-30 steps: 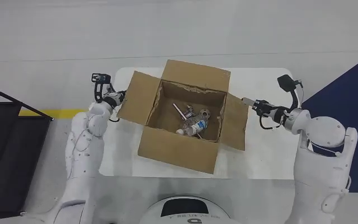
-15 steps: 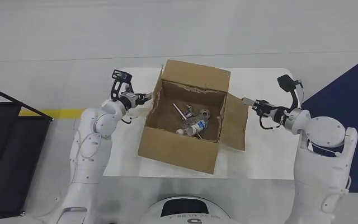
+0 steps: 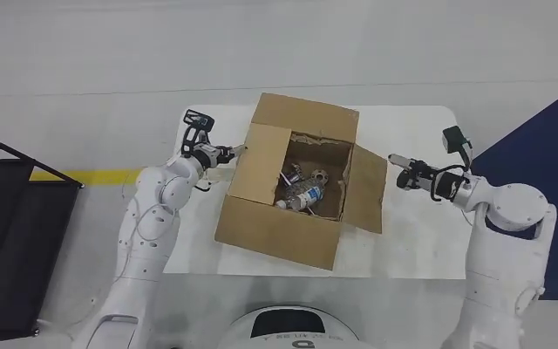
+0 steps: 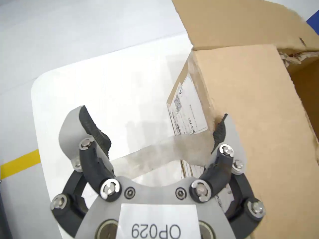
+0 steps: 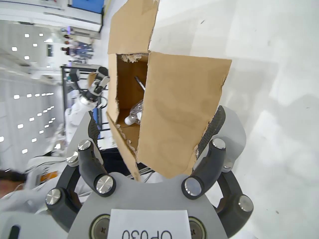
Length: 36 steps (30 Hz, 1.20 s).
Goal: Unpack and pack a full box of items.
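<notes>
A: What's around the box point(image 3: 279, 222)?
B: It sits mid-table point(image 3: 410, 244), left flap point(image 3: 261, 166) folded across half the opening, with a bottle point(image 3: 301, 199) showing inside.
A: And the arms?
B: The left gripper point(image 4: 154, 114) is spread wide, one fingertip point(image 4: 220, 128) against that flap. The right gripper point(image 3: 394, 161), also spread, is just beside the outward right flap point(image 3: 368, 188).

Table point(image 3: 410, 244): white, rounded corners.
Floor stripe point(image 3: 87, 176): yellow, beside the table.
Frame point(image 3: 26, 229): black, left of the table.
Floor patch point(image 3: 523, 144): blue.

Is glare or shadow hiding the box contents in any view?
Top view: no glare; the box interior is shaded, yet the bottle shows. Left wrist view: even light on the table, no harsh shadow. Right wrist view: interior dim, bottle visible.
</notes>
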{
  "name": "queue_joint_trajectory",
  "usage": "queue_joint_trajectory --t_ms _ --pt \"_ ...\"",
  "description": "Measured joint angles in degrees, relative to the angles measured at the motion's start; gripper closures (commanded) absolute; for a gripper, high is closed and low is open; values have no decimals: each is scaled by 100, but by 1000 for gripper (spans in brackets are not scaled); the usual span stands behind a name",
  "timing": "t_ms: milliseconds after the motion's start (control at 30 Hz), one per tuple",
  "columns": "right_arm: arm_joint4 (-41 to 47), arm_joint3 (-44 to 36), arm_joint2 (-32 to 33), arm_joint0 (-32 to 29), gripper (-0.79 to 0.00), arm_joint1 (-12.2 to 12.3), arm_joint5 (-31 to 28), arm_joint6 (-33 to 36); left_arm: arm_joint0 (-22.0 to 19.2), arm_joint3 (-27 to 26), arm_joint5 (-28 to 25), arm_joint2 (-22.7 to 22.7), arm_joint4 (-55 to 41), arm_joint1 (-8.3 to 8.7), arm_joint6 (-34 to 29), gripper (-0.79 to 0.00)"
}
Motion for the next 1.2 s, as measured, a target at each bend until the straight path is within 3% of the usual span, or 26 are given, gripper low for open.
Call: queue_joint_trajectory --t_ms 133,300,367,467,667,767,833,967,1200 --pt "82 1340 -94 461 -785 128 -337 359 -2 43 57 81 -58 4 68 -785" --pt "-998 2223 -432 890 -785 226 -307 -209 -24 68 100 152 -42 19 80 -785" --pt "-1083 2525 -389 1017 -785 258 -507 -78 -30 62 119 190 -30 25 80 -785" --pt "-133 2990 -462 1150 -785 328 -708 598 -15 40 136 238 -45 32 86 -785" --pt "3772 2894 -1189 924 -785 646 -518 638 38 33 124 271 -132 50 151 -785" --pt "4907 2896 -1180 921 -785 652 -512 638 39 34 122 269 -134 52 153 -785" --pt "5003 2902 -1172 925 -785 649 -515 638 39 34 123 268 -133 52 153 -785" --pt "4173 2902 -1173 924 -785 649 -516 639 38 34 124 269 -132 52 153 -785" --pt "4137 2901 -1173 924 -785 649 -516 639 38 34 124 269 -132 52 152 -785"
